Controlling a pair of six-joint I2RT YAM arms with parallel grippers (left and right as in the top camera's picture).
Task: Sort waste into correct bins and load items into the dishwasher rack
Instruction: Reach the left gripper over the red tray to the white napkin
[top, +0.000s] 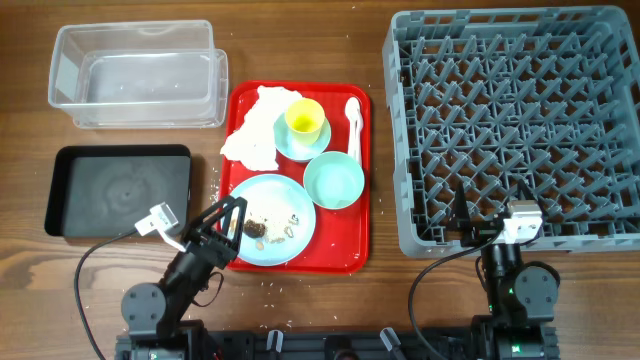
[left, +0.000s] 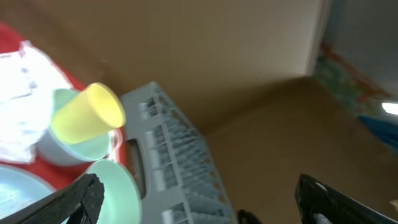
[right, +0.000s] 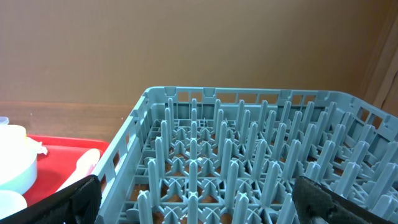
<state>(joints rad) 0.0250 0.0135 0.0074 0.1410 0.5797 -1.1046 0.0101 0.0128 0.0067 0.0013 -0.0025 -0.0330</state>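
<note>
Standing upright in the light blue bowl (top: 285, 148) at the back of the red tray (top: 340, 240), the small yellow cup (top: 304, 118) looks light, rigid and smooth-walled, best pinched across its rim by the left gripper (top: 233, 218), which, like the right gripper (top: 492, 205), gapes empty.

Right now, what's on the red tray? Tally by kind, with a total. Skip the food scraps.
Cup: 1, yellow cup
Bowls: 2, mint-green bowl, light blue bowl
Plate: 1, large light blue plate
Spoon: 1, white plastic spoon
Napkin: 1, crumpled white napkin
Total: 6
</note>
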